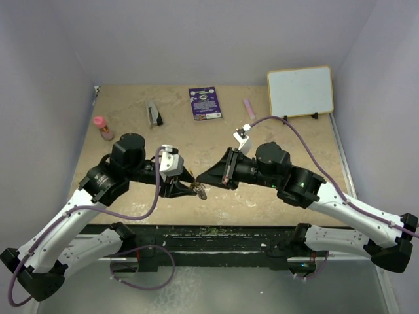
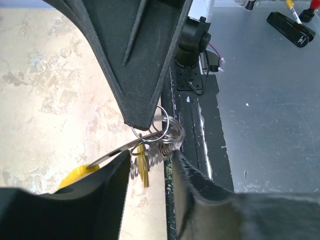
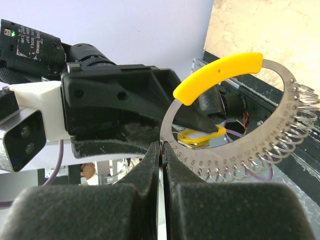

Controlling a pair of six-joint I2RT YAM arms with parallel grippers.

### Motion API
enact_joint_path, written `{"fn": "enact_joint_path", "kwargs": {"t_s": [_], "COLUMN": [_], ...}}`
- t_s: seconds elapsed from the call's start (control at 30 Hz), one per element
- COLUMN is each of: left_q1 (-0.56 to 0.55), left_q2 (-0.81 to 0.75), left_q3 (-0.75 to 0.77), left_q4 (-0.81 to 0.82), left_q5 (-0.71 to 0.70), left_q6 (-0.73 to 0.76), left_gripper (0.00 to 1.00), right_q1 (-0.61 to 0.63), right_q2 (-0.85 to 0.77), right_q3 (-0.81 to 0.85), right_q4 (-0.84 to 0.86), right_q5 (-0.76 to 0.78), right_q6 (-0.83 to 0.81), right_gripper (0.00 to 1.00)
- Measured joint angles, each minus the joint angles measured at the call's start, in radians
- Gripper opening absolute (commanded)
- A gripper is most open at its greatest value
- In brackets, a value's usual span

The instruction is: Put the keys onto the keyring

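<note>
The right hand is pressed together, pinching the rim of the keyring and holding it up off the counter, toward its front edge; the left hand faces it tip to tip, fingers spread; a yellow-headed key hangs from the ring in that gap; whether those fingers touch it I cannot tell.

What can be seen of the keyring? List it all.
The keyring is a flat silvery metal hoop with numbers stamped along its band. Small wire loops fringe its outer edge, and a yellow sleeve covers one arc. It is held in the air. The shut right gripper pinches its rim. The left gripper, jaws apart, sits close against it from the other side; whether they touch is unclear.
</note>
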Motion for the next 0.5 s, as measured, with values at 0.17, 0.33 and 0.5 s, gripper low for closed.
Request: {"fn": "enact_joint_path", "kwargs": {"t_s": [0.17, 0.33, 0.5], "left_q1": [-0.006, -0.006, -0.006], "left_q2": [0.006, 0.010, 0.014], "left_q3": [-0.006, -0.006, 0.011], "left_q4": [0.031, 0.037, -0.011], "left_q5": [0.000, 0.000, -0.003], "left_q6": [-0.016, -0.019, 0.014], "left_gripper": [0.04, 0.03, 0.03], "right_q1": [0.000, 0.000, 0.000], "right_q2": [-0.002, -0.002, -0.006], "right_q3": [-0.006, -0.011, -0.011], "right_q4": [0.006, 0.008, -0.002], "right_q5": [0.000, 0.000, 0.005], "right_q6": [0.000, 0.000, -0.001], "right_gripper": [0.00, 0.00, 0.00]}}
